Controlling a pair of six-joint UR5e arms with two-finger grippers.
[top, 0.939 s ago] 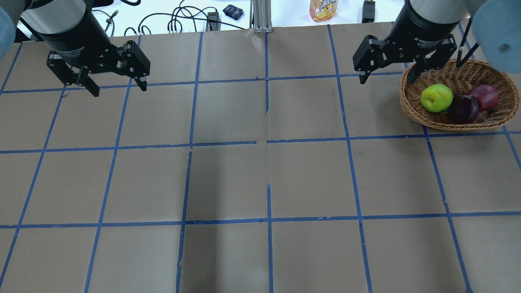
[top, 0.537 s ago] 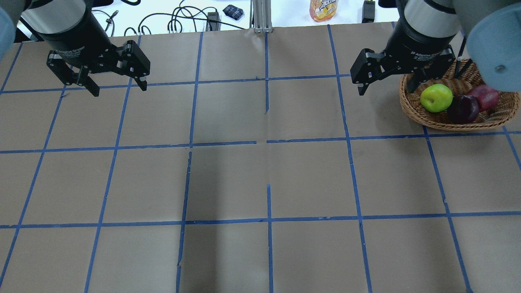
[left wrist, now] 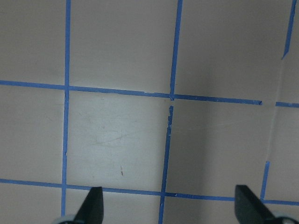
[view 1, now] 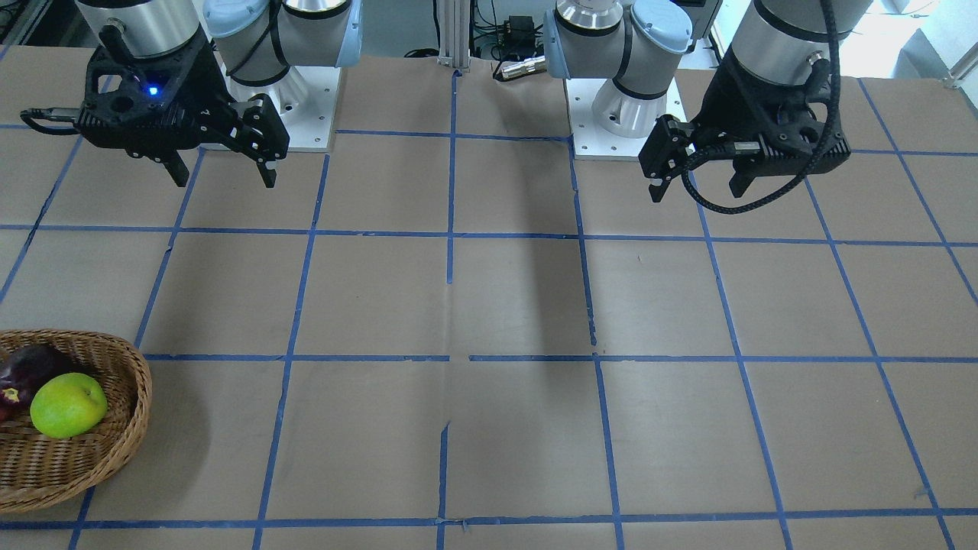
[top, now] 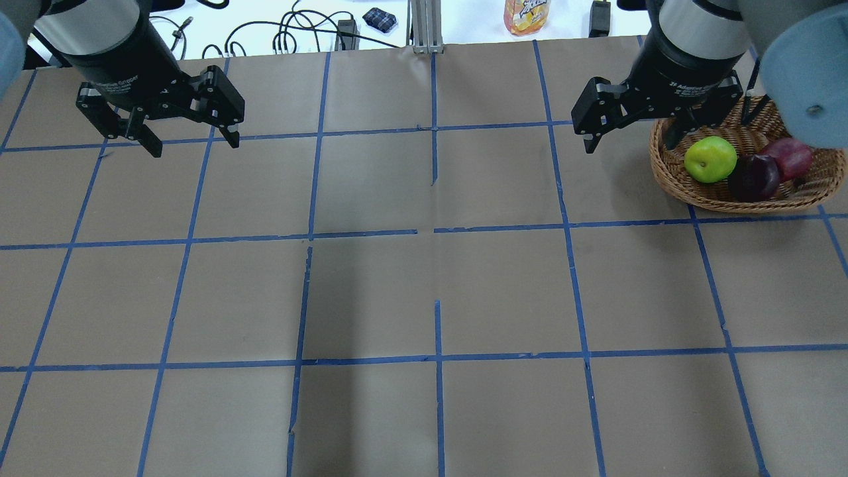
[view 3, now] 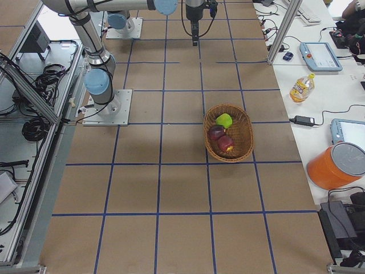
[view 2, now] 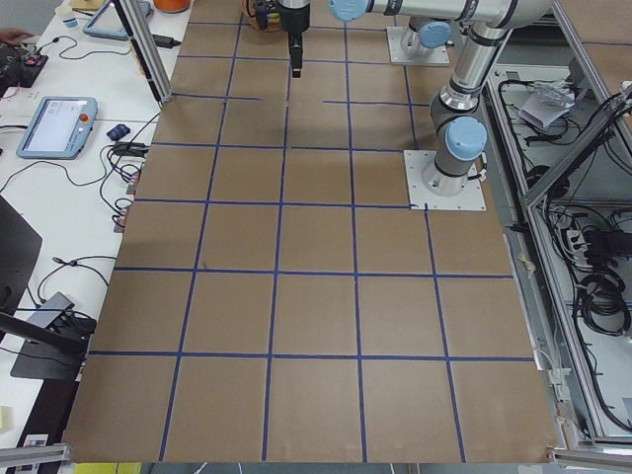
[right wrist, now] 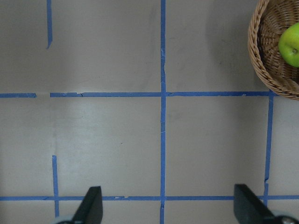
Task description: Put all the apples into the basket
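The wicker basket [top: 719, 197] stands at the far right of the table. In it lie the green apple [top: 710, 159], the maroon apple [top: 754, 177] and the red apple [top: 788, 158]. My right gripper [top: 629, 147] is open and empty, held in the air just left of the basket. My left gripper [top: 195, 146] is open and empty over the far left of the table. In the front-facing view the basket [view 1: 69, 473] sits at bottom left with the green apple [view 1: 69, 405] and the maroon apple [view 1: 30, 365]. The right wrist view shows the basket [right wrist: 261, 60] and green apple [right wrist: 290, 44] at top right.
The table is brown paper with a blue tape grid [top: 437, 232]. Beyond the far edge lie cables [top: 291, 33], a bottle [top: 527, 14] and small devices. The robot bases [view 1: 611, 114] stand at the near edge. The right-side view shows the basket [view 3: 249, 134] near the table's far side.
My right gripper has shifted slightly toward the robot, and its arm covers more of the basket's far rim. The left arm and the apples have not moved.
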